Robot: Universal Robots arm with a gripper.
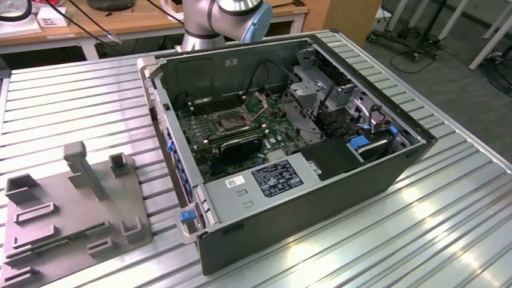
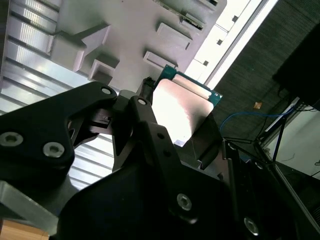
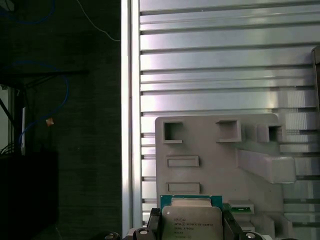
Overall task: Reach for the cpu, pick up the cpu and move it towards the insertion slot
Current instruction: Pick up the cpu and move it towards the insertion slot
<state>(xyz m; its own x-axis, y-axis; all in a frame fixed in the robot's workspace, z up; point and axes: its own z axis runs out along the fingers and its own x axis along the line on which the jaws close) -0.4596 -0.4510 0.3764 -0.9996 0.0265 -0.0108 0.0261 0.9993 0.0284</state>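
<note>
- The gripper [image 3: 191,229] is clenched on the cpu [image 3: 191,221], with a black finger pressed against each of two opposite edges. The metal top faces the camera in the first wrist view.
- In the second wrist view, the cpu [image 2: 182,107] sits between the fingertips of the gripper [image 2: 182,120]. It appears lifted off the grey tray [image 2: 130,30] and hangs over the tray's end, near the edge of the table [image 2: 30,60].
- In the exterior view, the tray [image 1: 72,204] lies on the ribbed table [image 1: 80,102], to the left of the open computer case [image 1: 320,198]. The insertion slot [image 1: 230,123] is inside the case on the green board, well apart from the tray.
- The hold is only on thin edges, so I judge that a jolt or quick swing could make the chip slip or twist between the fingers.
- The case wall stands between the tray and the slot. A low path could knock the chip or the fingers against its rim.
- If the chip reaches the slot tilted or turned, it could scrape the metal frame or the dark centre and damage the contacts.
</note>
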